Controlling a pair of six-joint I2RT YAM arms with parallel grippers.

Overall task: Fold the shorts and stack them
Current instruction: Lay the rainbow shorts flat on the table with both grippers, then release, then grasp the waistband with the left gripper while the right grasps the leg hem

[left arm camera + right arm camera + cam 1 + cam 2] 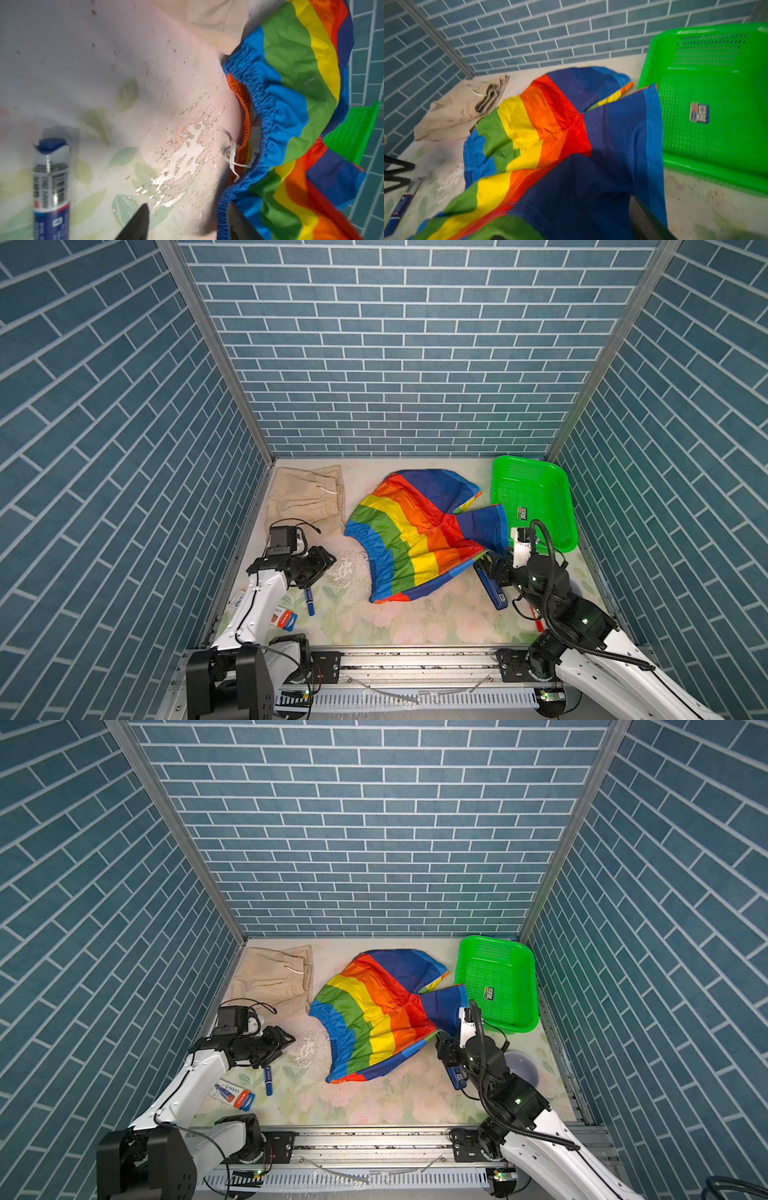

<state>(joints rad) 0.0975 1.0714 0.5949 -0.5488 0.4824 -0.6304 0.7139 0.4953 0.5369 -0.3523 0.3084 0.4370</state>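
- Top views: rainbow shorts (415, 539) lie mid-table, waist left, legs right. Left gripper (330, 562) is just left of them and right gripper (487, 564) is at the near-right hem. Beige shorts (303, 497) lie far left.
- Left wrist: jaws spread, empty, waistband (268, 116) alongside.
- Right wrist: jaws spread, with cloth lying loose across them.

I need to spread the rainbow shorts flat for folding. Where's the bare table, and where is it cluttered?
Biggest bare patch: the table front-centre, bordered by the rainbow shorts, the front rail, the blue marker and the blue tool. A narrow strip lies between the beige shorts and the rainbow pair. Crowded: the right side, with the green basket, and the near-left corner's packets.
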